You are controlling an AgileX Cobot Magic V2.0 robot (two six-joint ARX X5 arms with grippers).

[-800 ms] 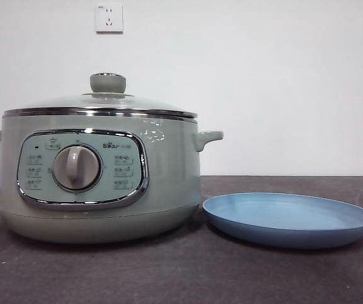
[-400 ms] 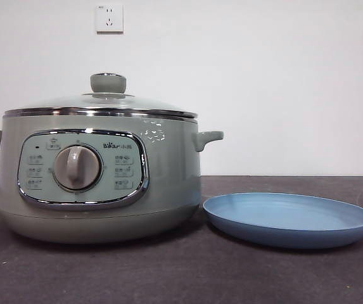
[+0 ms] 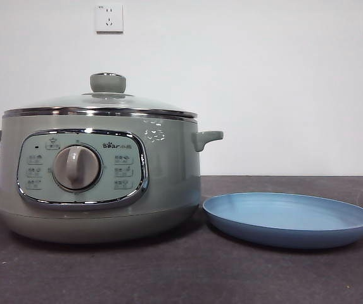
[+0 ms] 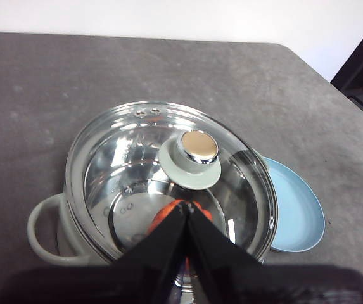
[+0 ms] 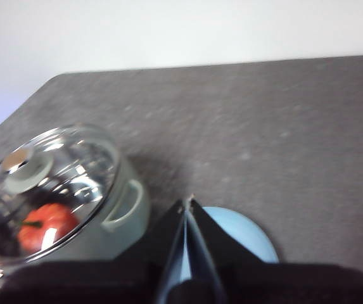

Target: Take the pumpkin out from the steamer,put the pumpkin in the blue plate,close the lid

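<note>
Grey table (image 3: 181,278): one lidded steamer (image 3: 99,183), one blue plate (image 3: 289,218); both claws closed.

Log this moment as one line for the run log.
lid: on steamer | pumpkin: inside | blue plate: empty | left claw: shut, above lid | right claw: shut, above plate

The large round sage-green electric steamer (image 3: 99,180) stands on the dark grey table (image 3: 181,272), with the wide shallow light-blue plate (image 3: 289,218) just beside it on the right. The clear glass lid (image 4: 168,177) sits on the steamer, and the small orange-red pumpkin (image 5: 45,225) lies inside.
</note>
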